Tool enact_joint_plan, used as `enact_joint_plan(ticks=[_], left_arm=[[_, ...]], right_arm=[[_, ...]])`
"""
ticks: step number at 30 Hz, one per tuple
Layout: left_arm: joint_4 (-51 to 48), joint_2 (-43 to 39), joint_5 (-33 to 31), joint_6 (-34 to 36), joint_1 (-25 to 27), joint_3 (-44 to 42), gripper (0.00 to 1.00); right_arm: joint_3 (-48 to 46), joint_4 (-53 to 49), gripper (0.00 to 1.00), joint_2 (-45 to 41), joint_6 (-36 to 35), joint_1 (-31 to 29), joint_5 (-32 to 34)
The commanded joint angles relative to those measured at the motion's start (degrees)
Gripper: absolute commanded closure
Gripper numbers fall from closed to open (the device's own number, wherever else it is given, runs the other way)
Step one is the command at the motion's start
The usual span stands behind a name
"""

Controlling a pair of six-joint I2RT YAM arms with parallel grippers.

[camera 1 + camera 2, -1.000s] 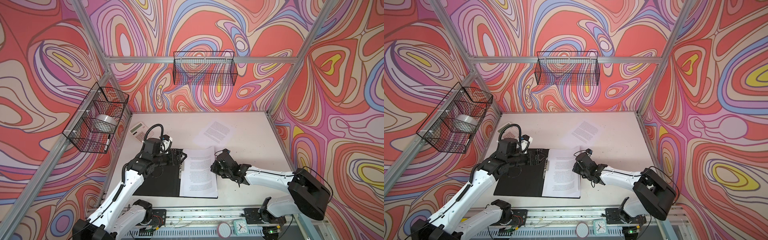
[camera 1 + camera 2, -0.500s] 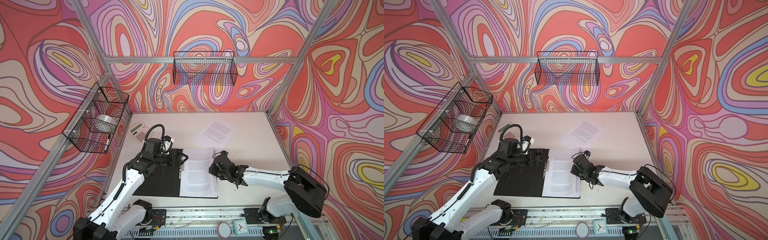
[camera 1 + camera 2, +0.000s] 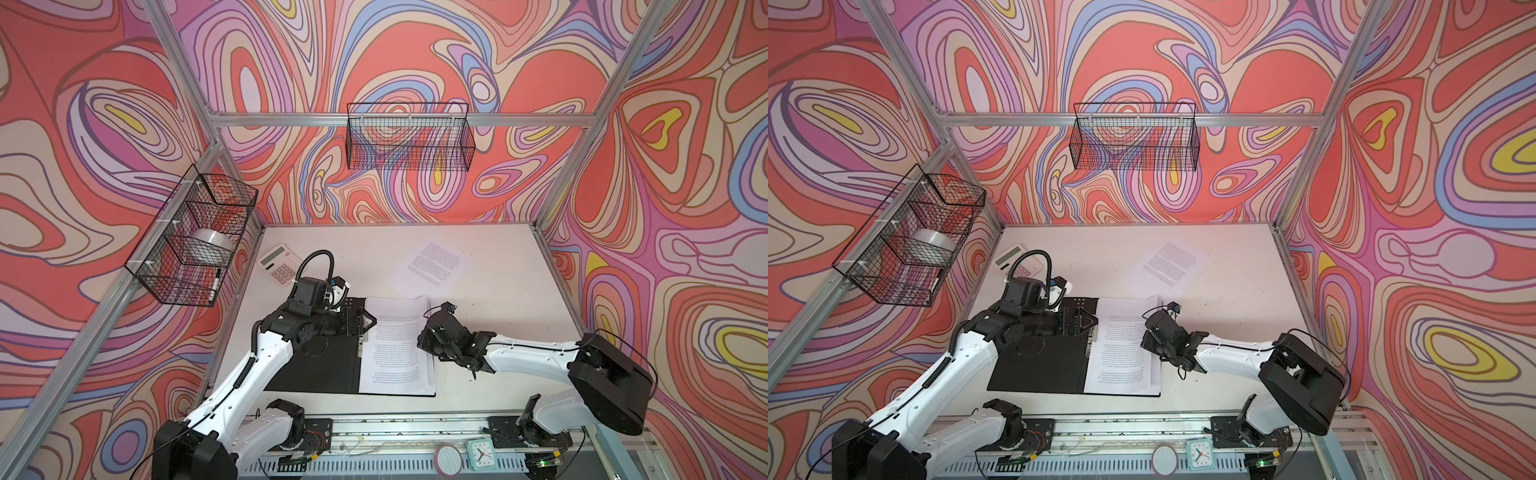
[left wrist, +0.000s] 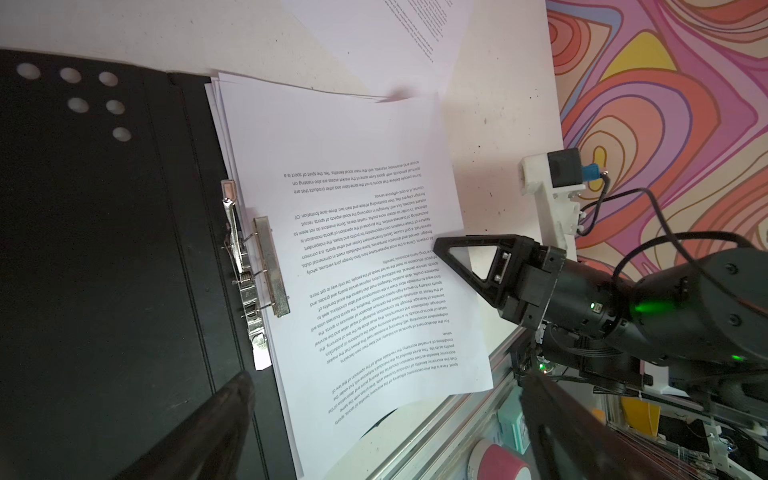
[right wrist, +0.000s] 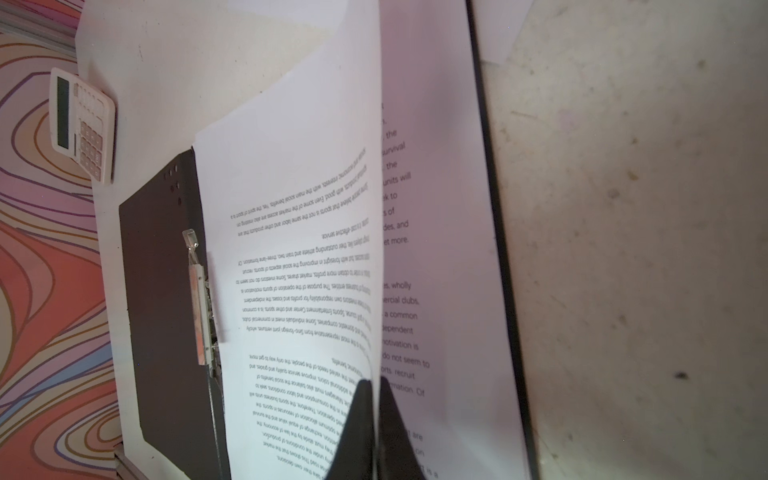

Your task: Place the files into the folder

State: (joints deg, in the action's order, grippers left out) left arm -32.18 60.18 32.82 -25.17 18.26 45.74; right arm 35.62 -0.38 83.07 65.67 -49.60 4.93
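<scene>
Most white printed paper sheets (image 3: 395,349) sit in open black-lined folder (image 3: 316,365); right gripper (image 5: 376,382) pinches top sheet (image 5: 291,249), left gripper (image 3: 368,322) gapes empty (one loose sheet (image 3: 434,264), upper centre, unfiled).

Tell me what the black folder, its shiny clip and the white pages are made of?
The folder looks like stiff card or plastic board, matte black; it lies flat with pressed fold lines. The clip is metal, silvery and glinting, with thin wire loops. The files are thin white paper, matte and printed; one sheet bends in a soft curve.
</scene>
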Motion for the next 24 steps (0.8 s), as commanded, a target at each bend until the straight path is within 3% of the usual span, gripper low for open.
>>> enact_joint_plan(ticks=[1,16,24], left_arm=[[-1.84,0.40,0.68,1.36,-0.36,0.66,0.00],[-1.30,0.99,0.77,0.78,-0.33,0.38,0.00],[-1.47,1.11,0.48,0.96,-0.37,0.47,0.00]], right_arm=[[-0.97,0.15,1.00,-0.47,-0.56,-0.45,0.96],[-0.35,1.35,1.00,1.08,-2.15,-0.48,-0.95],[-0.45,0.36,1.00,0.03,-0.60,-0.49,2.00]])
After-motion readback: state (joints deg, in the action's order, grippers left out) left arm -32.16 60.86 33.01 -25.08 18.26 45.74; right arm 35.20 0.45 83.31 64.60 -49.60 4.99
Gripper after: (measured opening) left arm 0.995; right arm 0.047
